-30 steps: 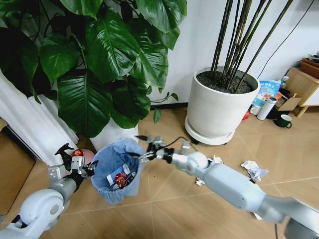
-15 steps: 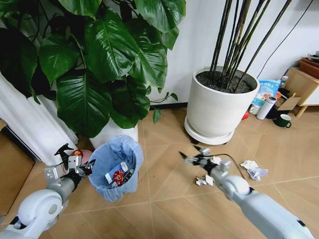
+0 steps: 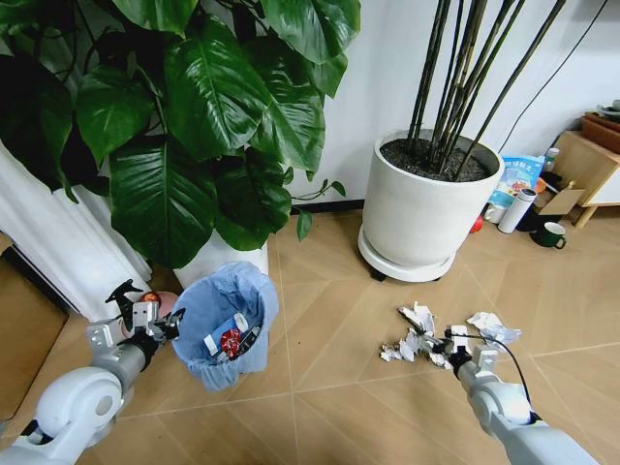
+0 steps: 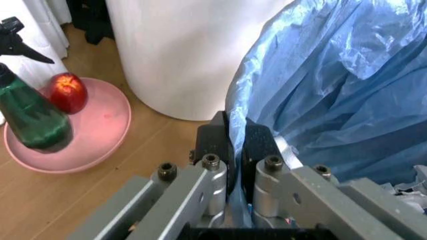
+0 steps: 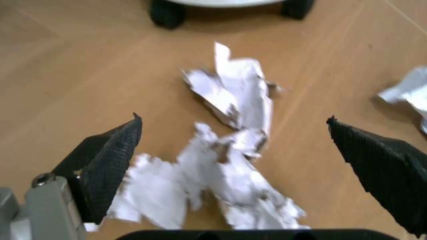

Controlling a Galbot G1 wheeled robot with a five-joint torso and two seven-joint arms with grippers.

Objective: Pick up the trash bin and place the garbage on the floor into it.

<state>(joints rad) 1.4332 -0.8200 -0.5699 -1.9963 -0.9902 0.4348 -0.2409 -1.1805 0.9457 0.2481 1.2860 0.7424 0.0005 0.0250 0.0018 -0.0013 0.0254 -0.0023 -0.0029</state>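
Note:
The trash bin (image 3: 229, 322), dark and lined with a crinkly light-blue bag (image 4: 333, 90), stands low on the floor (image 3: 320, 387) beside the leafy plant's white pot. It holds a red wrapper (image 3: 231, 342) and white pieces. My left gripper (image 3: 167, 326) (image 4: 235, 137) is shut on the bin's near rim, pinching the bag. Crumpled white paper wads (image 3: 415, 334) (image 5: 230, 100) lie on the herringbone planks. My right gripper (image 3: 439, 342) (image 5: 247, 150) hovers low over them, open, its black fingers (image 5: 107, 160) spread to either side of the wads. A further wad (image 3: 490, 327) lies to the right.
A large white pot (image 3: 426, 208) with tall stems stands on castors behind the wads. The leafy plant's pot (image 3: 225, 260) is behind the bin. A pink plate (image 4: 107, 130) with an apple and a green spray bottle (image 4: 30, 120) sits left of the bin. Upright bottles (image 3: 521, 209) and a mug (image 3: 554, 235) stand at back right.
My right arm has swung from the bin's rim across to the right and down to the paper wads. The left gripper and the bin have stayed put.

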